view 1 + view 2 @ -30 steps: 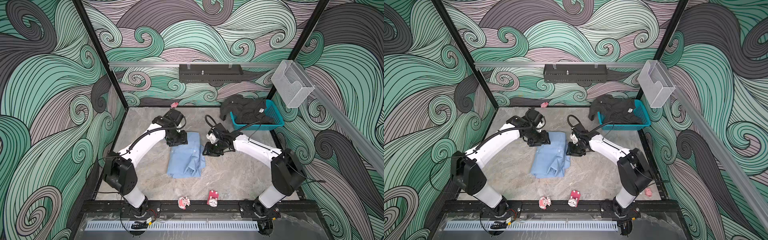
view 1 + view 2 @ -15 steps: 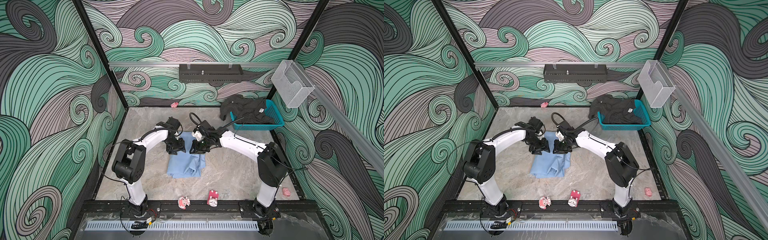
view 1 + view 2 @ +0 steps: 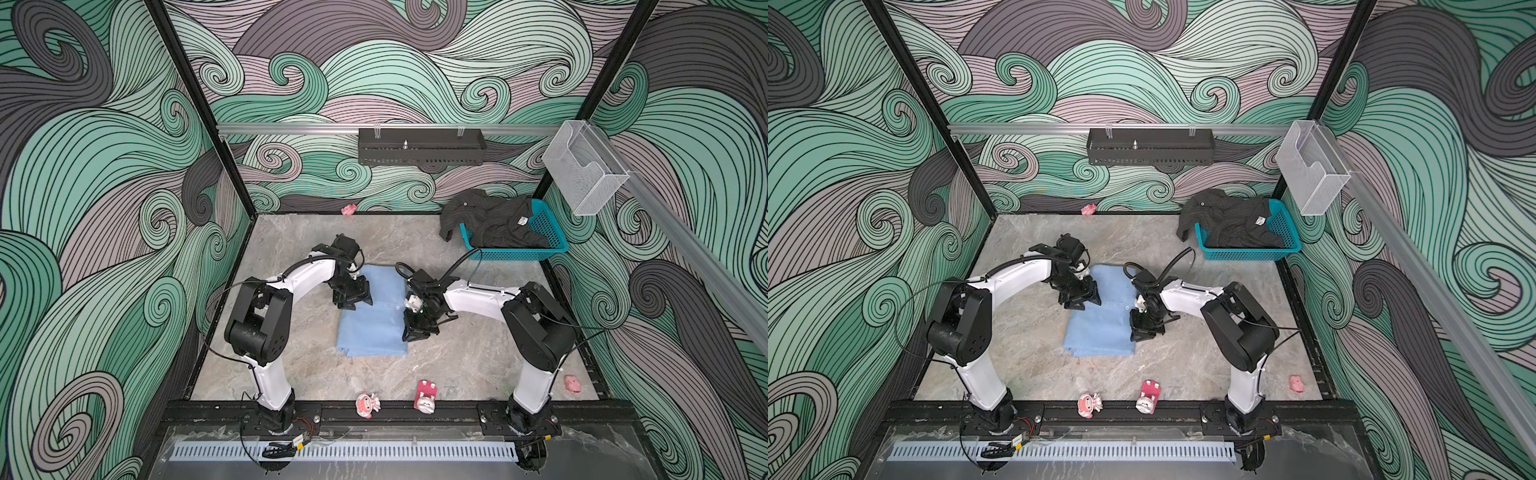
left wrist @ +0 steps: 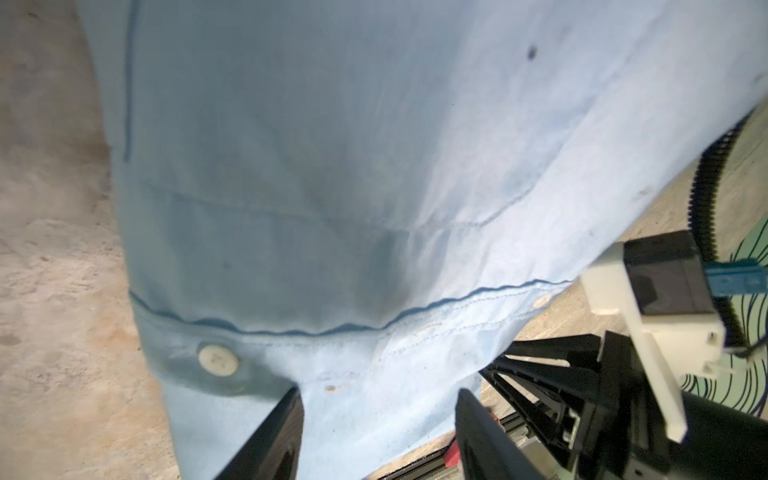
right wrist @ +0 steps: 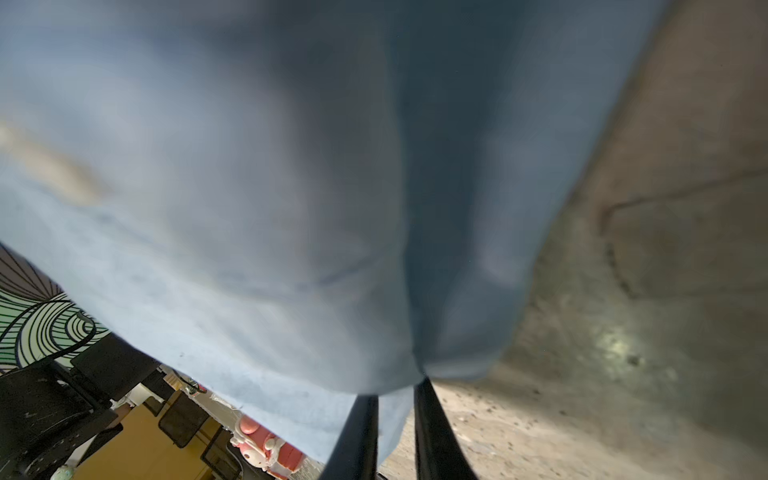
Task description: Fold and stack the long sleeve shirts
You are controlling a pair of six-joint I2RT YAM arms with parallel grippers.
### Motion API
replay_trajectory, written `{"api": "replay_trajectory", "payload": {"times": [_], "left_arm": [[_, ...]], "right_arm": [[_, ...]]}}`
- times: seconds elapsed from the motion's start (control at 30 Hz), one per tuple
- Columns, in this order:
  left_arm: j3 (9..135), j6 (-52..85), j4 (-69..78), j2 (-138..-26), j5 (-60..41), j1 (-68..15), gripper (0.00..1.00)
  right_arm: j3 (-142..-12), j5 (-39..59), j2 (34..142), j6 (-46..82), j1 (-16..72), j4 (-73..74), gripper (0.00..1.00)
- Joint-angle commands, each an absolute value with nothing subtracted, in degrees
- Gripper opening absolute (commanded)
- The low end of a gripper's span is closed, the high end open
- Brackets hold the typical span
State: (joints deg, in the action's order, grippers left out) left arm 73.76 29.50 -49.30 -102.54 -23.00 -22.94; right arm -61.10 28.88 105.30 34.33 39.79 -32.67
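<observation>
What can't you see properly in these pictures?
- Dark shirt: crumpled in the teal basket in both top views; sleeves untraceable, tag too small to read.
- Light blue shirt: in both top views, collar and sleeves hidden inside its own folds.
- Right wrist view: blur smears that shirt's seams.

A folded light blue shirt lies mid-table, with the left gripper at its far left corner, the right gripper at its right edge, and a dark shirt draped over the teal basket in the far right corner.
</observation>
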Motion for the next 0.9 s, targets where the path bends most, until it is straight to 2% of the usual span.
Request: {"api": "replay_trajectory", "payload": {"times": [0.0,0.33,0.63,0.73,0.87], "left_arm": [[76.1,28.8,-50.1,-102.2,-25.5,-22.5,0.61],[88.2,28.0,-52.3,-107.9,-31.3,-17.3,0.53],[94.3,29.6,-51.0,-115.3,-35.4,-12.2,0.56],[94.0,29.5,-50.9,-114.7,-35.7,-11.3,0.57],[93.3,29.2,-50.8,-114.5,-36.2,-10.9,0.58]], "right_arm": [[-62.8,28.7,107.0,32.6,39.8,-33.4,0.19],[-74.0,25.6,100.0,30.5,38.8,-38.9,0.19],[-98.3,26.5,119.6,28.8,35.2,-42.4,0.19],[-100.6,25.4,123.7,28.6,33.1,-42.5,0.19],[-97.5,24.1,125.7,28.5,30.4,-42.4,0.19]]}}
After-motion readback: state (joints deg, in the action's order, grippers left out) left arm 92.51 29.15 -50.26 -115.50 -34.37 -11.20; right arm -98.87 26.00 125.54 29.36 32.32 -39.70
